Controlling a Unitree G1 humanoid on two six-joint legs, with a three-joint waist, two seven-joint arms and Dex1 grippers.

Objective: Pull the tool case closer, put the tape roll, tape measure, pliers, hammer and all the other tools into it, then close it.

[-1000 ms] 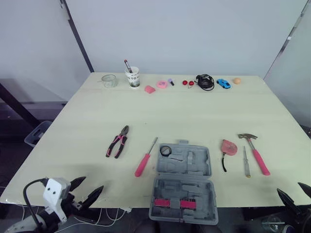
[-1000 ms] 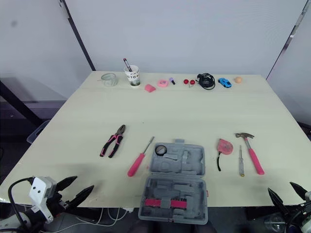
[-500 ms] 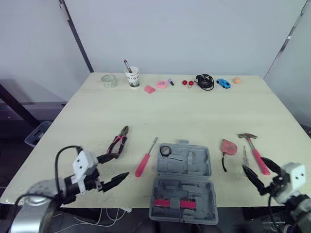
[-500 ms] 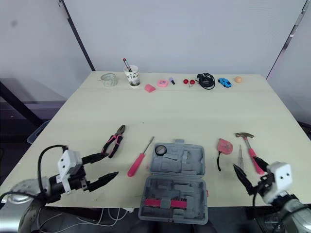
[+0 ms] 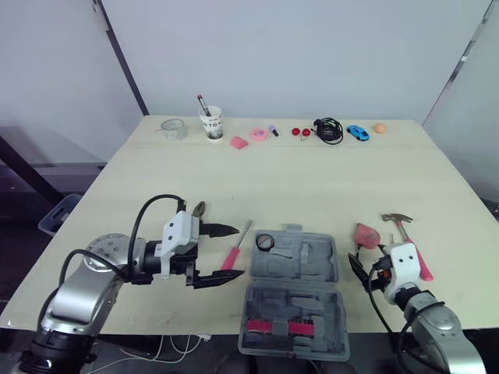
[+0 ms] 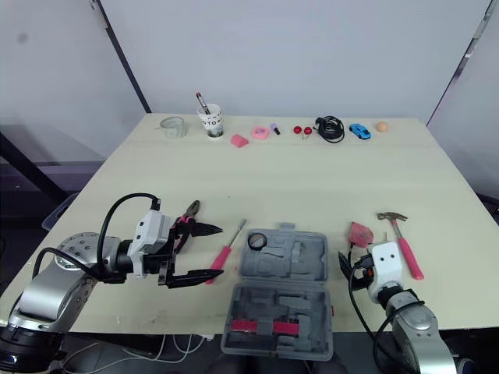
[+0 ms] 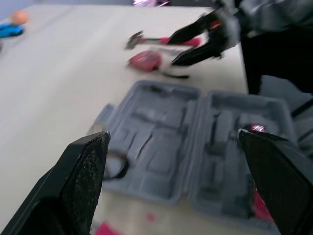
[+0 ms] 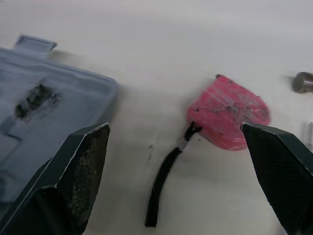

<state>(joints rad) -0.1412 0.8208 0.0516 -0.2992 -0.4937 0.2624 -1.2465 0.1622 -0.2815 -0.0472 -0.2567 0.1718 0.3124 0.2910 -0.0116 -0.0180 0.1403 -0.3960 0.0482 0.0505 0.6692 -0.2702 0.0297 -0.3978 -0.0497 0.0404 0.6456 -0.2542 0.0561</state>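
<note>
The tool case [image 5: 294, 290] lies open at the bench's [image 5: 312, 183] 6 o'clock edge: grey moulded plastic, two shallow hinged halves with shaped recesses, the near half holding a pink strip [image 5: 281, 327]. No writing can be made out on it. The tape roll [image 5: 266, 242], a thin black ring, sits at the far half's 10 o'clock corner. At the case's 9 o'clock lies a screwdriver [image 5: 234, 255] with a smooth pink handle and a slim metal shaft; past it the pink-and-black pliers [image 5: 199, 210] are partly hidden. The left fingers [image 5: 217, 230], black and pointed, are spread wide above the screwdriver. At the case's 2 o'clock lies the rounded pink tape measure [image 8: 227, 113] with its black strap [image 8: 166, 181], and just beyond it the hammer [image 5: 412, 245], steel-headed and pink-handled. The right fingers [image 8: 73, 166] are spread wide, pointing at the tape measure without touching it. At 11 o'clock a white cup [image 5: 212, 125] carries dark lettering too small to read.
</note>
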